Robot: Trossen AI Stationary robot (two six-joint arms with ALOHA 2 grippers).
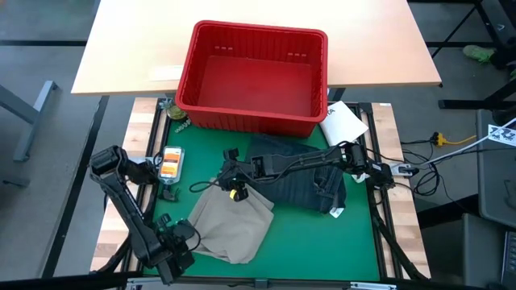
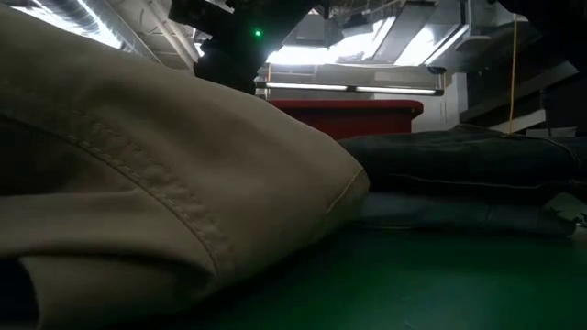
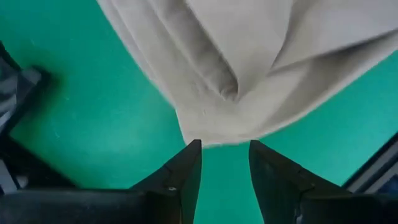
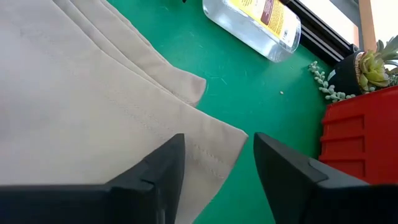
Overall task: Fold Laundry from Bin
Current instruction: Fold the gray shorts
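Tabletop point(image 1: 363, 242) covered in green matting carries everything, and the work looks well advanced: the bright red ribbed plastic bin point(image 1: 189, 68) at the far edge is empty, so no garment is left to fetch from it.

At the near left corner sits the left hand point(image 3: 225, 149), its two dark fingers parted with a clear gap and nothing between them; a corner of the folded tan khaki trousers point(image 1: 230, 225) lies just beyond its fingertips, apart from them. A clear plastic bottle with an orange label point(image 1: 170, 163) lies on the mat beside the left arm.

In the middle, the khaki trousers rest as a compact folded bundle, though their edges look a little uneven and may want squaring.

Right hand point(image 1: 234, 187) hangs over the far edge of the khakis, fingers spread and empty, the cloth showing under and just ahead of them.

Further right, a stack of dark folded garments point(image 1: 310, 187), denim among them, lies flat beneath the right arm, touching the khakis' edge. What probably remains is tidying or stacking the khakis with that pile.
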